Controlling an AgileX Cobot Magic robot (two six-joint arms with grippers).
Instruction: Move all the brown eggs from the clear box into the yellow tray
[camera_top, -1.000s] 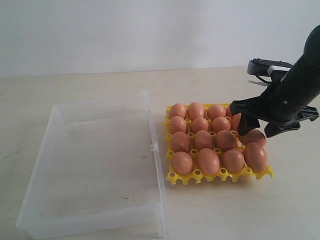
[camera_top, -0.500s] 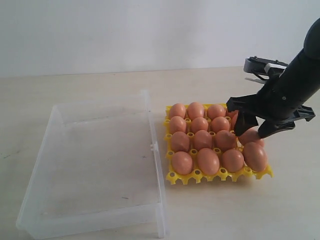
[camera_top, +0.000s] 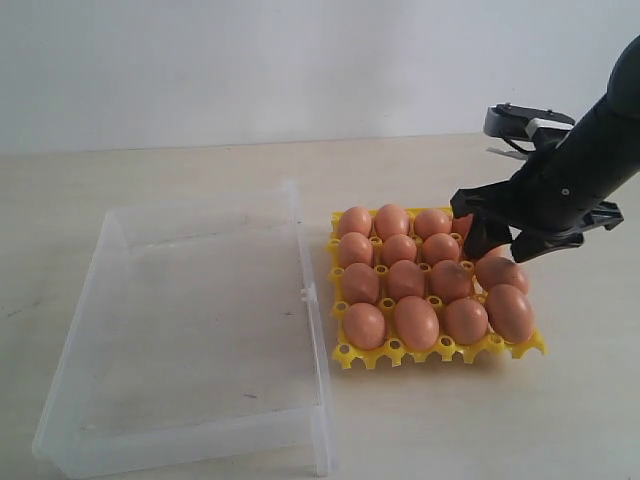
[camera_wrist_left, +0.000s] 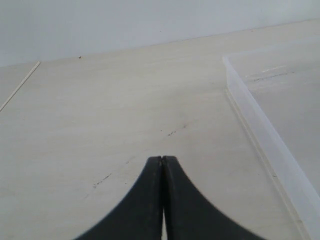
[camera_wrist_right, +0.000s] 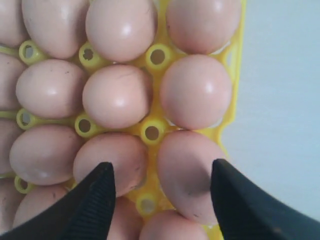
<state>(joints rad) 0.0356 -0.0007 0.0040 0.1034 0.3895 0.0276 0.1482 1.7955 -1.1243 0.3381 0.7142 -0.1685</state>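
Brown eggs (camera_top: 415, 320) sit in the cells of the yellow tray (camera_top: 440, 350), just beside the clear box (camera_top: 200, 330) on a pale surface (camera_top: 450, 430). The right hand (camera_top: 505, 248) hovers over the tray's right edge, fingers spread wide. The left hand (camera_wrist_left: 162, 165), near the box, is pressed together.

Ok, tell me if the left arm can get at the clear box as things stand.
Probably yes: the left gripper is shut above the table, the wall of the clear box lies near it, and nothing stands between them.
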